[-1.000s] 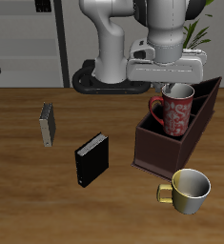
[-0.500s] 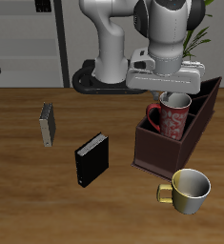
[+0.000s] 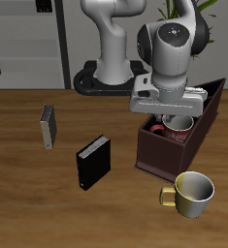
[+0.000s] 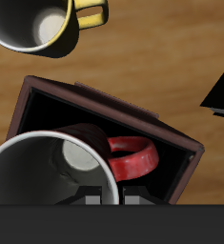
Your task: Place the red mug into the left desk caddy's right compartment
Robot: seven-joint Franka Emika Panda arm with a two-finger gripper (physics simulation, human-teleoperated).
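Note:
The red mug (image 3: 173,127) sits low inside the near, roughly square right compartment of the left desk caddy (image 3: 160,153), a long dark maroon box; only its rim and upper body show above the wall. My gripper (image 3: 177,117) reaches down from straight above and is shut on the mug's rim. In the wrist view the mug's grey inside (image 4: 37,181) and red handle (image 4: 132,158) lie within the caddy's walls (image 4: 113,101), with my gripper (image 4: 112,198) pinching the rim.
A yellow-gold mug (image 3: 191,192) stands in front of the caddy near the table's front edge, and shows in the wrist view (image 4: 32,24). A small black book (image 3: 94,163) stands mid-table, with a small grey book (image 3: 49,126) beyond it.
My gripper has moved down with the red mug, from above the caddy's rim into the square compartment. Nothing else has moved.

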